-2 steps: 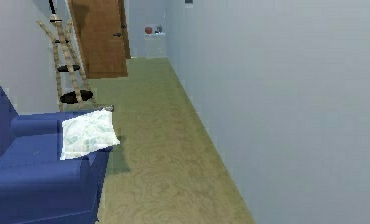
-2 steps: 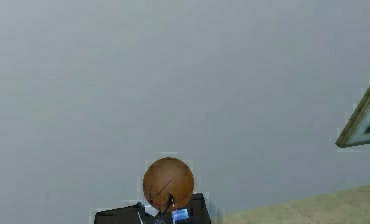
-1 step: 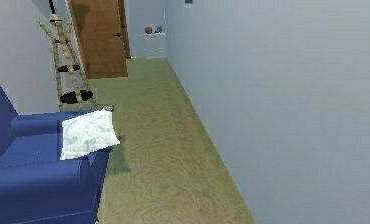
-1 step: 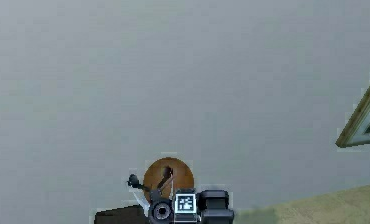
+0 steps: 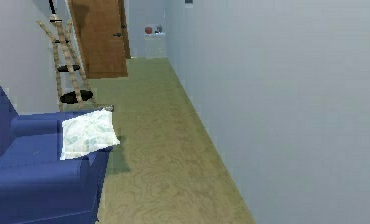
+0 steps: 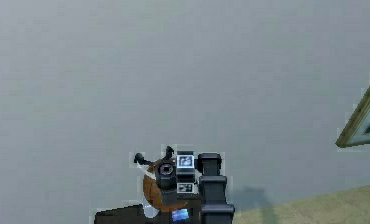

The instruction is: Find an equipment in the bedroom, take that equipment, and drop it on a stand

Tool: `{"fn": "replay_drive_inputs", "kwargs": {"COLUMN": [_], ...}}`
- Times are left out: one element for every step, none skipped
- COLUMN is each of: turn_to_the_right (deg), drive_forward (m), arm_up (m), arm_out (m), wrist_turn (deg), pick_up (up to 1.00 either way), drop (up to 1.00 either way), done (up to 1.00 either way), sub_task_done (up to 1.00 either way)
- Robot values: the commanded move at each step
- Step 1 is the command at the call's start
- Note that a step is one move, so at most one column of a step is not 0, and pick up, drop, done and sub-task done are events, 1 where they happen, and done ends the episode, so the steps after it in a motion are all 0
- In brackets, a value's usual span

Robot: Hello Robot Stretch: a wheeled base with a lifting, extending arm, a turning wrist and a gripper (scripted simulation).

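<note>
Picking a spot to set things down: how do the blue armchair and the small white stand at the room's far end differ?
The blue armchair is deep blue and padded; the white stand is pale and boxy. The armchair is close, at the forward view's lower left; the stand is far off by the grey wall. The armchair bears a pale cushion; the stand bears a small red ball and a small grey thing. Both have something on top.

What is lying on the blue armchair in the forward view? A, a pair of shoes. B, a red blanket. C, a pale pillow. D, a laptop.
C: a pale pillow lies across the seat of the blue armchair at the forward view's lower left.
</note>
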Motion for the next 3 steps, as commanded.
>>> {"fn": "replay_drive_inputs", "kwargs": {"turn_to_the_right": [0.0, 0.0, 0.0], "drive_forward": [0.00, 0.00, 0.00], "arm_up": [0.00, -0.30, 0.00], "arm_out": [0.00, 0.00, 0.00], "wrist_turn": [6.0, 0.0, 0.0], "pick_up": [0.00, 0.00, 1.00], "drop": [0.00, 0.00, 0.00], "done": [0.00, 0.00, 0.00], "sub_task_done": [0.00, 0.00, 0.00]}}
